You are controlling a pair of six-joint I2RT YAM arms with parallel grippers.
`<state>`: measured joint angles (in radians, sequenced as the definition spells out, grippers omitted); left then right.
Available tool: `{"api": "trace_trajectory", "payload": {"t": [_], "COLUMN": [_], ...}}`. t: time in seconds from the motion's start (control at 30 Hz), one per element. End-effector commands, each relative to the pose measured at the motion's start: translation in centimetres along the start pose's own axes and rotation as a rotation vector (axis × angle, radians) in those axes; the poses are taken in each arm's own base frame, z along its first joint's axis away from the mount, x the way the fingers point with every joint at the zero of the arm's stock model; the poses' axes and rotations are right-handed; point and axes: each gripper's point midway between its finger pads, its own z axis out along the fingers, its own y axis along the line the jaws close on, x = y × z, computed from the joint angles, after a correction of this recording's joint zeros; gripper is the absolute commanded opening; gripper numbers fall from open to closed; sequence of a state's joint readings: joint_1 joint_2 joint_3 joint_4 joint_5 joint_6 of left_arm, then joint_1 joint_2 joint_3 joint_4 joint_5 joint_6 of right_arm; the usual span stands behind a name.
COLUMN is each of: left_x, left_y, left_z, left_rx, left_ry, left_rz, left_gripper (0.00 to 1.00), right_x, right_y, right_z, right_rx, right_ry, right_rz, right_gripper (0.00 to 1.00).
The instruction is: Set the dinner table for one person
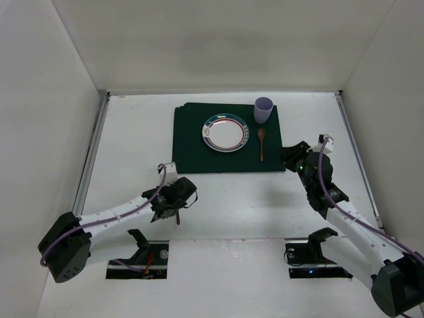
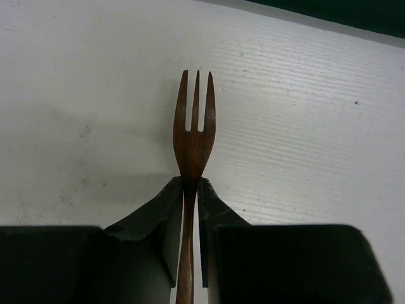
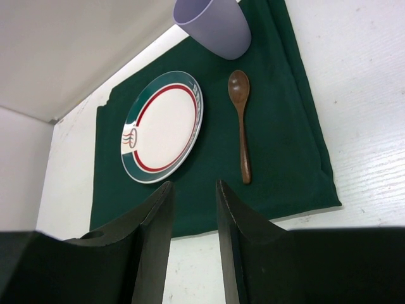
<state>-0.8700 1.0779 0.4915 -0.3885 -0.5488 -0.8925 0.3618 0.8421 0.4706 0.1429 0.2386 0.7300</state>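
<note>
Large matte white rectangular dinner bench (image 1: 232,212) lies under both arms. Left tool (image 2: 190,190) clamps one brown wooden fork (image 2: 195,126), handle visible between fingers (image 2: 164,215). Right tool (image 3: 193,190) gapes empty. One dark green cloth placemat (image 1: 189,142) carries one round green-rimmed plate (image 1: 225,132), one lilac cup (image 1: 264,110), one wooden spoon (image 1: 262,142).

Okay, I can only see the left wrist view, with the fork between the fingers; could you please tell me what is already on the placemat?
Observer: A plate sits in the middle of the placemat, with a wooden spoon just right of it in the top view.
Operator: Is there a cup too?
Observer: Yes, a lilac cup stands upright beyond the spoon.
Operator: And the right gripper?
Observer: Open and empty, near the placemat's edge.
</note>
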Motion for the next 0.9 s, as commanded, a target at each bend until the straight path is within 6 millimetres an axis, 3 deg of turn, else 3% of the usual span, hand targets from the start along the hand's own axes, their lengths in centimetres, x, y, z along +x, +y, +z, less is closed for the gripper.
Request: {"api": "trace_trajectory", "payload": {"t": [0.0,0.17,0.3,0.37,0.47,0.6,0.73,0.87], "left_x": [-1.9,-5.4,-9.3,-11.5,-15.1,-18.6,-20.1,-20.2], "left_y": [-0.3,-2.5,-6.6,-7.6,-9.6,-11.5,-11.4,-11.6], "left_z": [-1.2,-1.9,-2.3,-2.0,-0.5,2.2,6.5,9.5], "left_rx": [0.001,0.046,0.124,0.119,0.149,0.166,0.092,0.065], "left_ry": [-0.049,-0.109,-0.174,-0.213,-0.246,-0.244,-0.206,-0.163], "left_rz": [-0.008,-0.013,0.036,0.057,0.048,0.046,0.106,0.141], "left_gripper": [0.04,0.04,0.04,0.05,0.05,0.06,0.06,0.06], "right_x": [-2.5,-2.5,-2.5,-2.6,-2.5,-2.3,-2.4,-2.2], "right_y": [2.7,2.7,2.8,2.8,2.7,2.6,2.6,2.5], "right_z": [-0.2,-0.1,-0.2,-0.3,-0.2,0.0,-0.1,0.0], "right_rx": [-0.081,-0.079,-0.081,-0.083,-0.079,-0.075,-0.076,-0.072], "right_ry": [-0.070,-0.068,-0.070,-0.072,-0.068,-0.063,-0.066,-0.060], "right_rz": [0.012,0.011,0.012,0.013,0.011,0.010,0.011,0.007], "right_gripper": [0.39,0.39,0.39,0.39,0.39,0.39,0.39,0.39]}}
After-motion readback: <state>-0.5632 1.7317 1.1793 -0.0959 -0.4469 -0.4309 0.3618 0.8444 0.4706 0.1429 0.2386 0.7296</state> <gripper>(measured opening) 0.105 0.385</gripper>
